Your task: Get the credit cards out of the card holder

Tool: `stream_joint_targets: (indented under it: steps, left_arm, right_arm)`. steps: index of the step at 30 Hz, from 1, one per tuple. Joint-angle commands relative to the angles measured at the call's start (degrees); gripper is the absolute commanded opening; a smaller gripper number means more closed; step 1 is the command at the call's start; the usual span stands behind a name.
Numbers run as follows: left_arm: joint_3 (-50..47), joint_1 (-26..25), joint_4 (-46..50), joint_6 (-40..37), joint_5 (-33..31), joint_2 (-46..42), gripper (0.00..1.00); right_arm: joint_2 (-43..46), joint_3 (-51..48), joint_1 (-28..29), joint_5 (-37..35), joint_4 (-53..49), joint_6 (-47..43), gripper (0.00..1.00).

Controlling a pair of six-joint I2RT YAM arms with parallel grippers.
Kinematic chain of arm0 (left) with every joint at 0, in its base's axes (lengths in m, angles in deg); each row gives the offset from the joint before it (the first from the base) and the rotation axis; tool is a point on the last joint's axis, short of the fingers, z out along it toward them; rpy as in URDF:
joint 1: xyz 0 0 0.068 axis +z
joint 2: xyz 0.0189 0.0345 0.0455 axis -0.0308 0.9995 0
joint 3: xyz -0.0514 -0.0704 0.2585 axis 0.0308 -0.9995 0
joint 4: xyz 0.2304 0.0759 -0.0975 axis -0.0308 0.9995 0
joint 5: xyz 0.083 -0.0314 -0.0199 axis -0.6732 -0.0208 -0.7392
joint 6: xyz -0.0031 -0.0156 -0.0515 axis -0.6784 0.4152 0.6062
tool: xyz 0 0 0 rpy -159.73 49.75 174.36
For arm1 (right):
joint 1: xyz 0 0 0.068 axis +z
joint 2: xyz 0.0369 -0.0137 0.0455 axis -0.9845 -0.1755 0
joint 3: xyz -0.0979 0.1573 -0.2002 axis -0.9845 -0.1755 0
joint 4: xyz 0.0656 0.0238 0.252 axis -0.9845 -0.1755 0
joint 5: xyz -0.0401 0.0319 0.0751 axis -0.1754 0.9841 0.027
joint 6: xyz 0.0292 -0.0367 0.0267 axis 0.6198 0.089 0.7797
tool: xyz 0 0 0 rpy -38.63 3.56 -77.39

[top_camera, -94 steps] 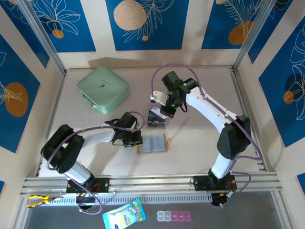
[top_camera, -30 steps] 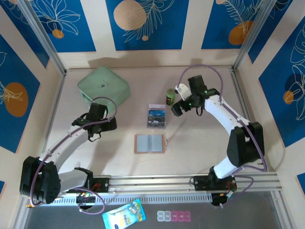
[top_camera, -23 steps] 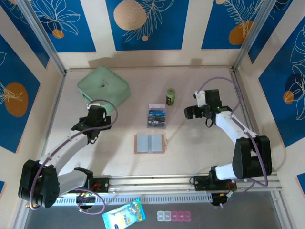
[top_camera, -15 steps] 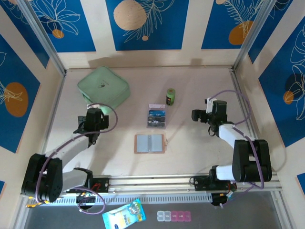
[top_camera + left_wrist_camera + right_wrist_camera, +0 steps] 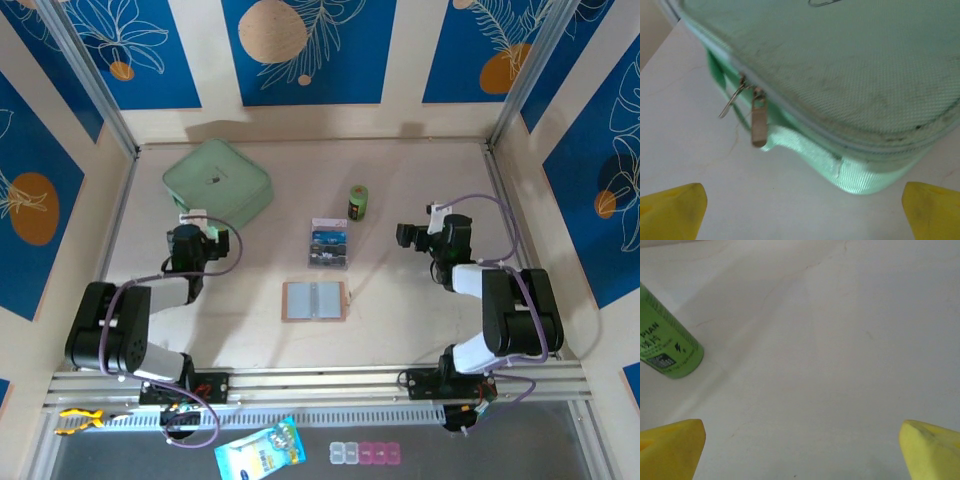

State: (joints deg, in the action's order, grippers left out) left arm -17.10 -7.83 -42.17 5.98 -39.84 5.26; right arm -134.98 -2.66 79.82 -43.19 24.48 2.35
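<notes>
The card holder [image 5: 316, 300] lies open and flat at the table's middle, tan with grey sleeves facing up. Just beyond it the credit cards [image 5: 328, 243] rest in a short overlapping row on the table, blue, dark and pale. My left gripper [image 5: 190, 224] is far to the left, open and empty, pointing at the mint-green case; its yellow fingertips [image 5: 671, 210] stand wide apart around the left gripper [image 5: 802, 220]. My right gripper [image 5: 408, 236] is off to the right, open and empty, with bare table between its fingertips [image 5: 932, 450] at the right gripper [image 5: 801, 455].
A mint-green square case [image 5: 217, 186] [image 5: 850, 75] with a zip pull [image 5: 758, 122] sits at the back left. A small green bottle [image 5: 358, 203] [image 5: 665, 345] stands behind the cards. A blue packet [image 5: 260, 450] and a pill box [image 5: 365, 453] lie below the front rail.
Both arms have drawn away from the cards and card holder: the left gripper swung left to the green case, the right gripper swung right and folded back. The pale card now lies flat at the back of the row, and the card holder has shifted slightly left.
</notes>
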Motion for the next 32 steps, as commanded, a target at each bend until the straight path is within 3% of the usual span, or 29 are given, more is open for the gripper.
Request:
stream_joint_targets:
  steps: [1, 3, 7, 32]
  left_arm:
    - [-0.1, 0.9, -8.6, -2.1, 4.1, 2.7, 0.99]
    - [-1.6, 1.1, -12.6, -2.9, 6.7, 4.1, 0.99]
    - [-3.5, 1.5, -18.0, -3.4, 8.9, 6.0, 0.99]
    - [-3.4, 1.3, -17.7, -3.7, 9.6, 6.0, 1.00]
  right_arm:
    - [-0.4, -1.4, 0.3, 1.3, 8.2, -0.8, 0.99]
    - [-2.0, -3.9, 0.3, 1.0, 14.6, -0.7, 0.99]
    - [-1.5, -2.8, 0.0, 1.5, 11.5, -0.5, 0.99]
    - [-1.4, -3.4, 0.0, 0.9, 12.5, -0.2, 0.99]
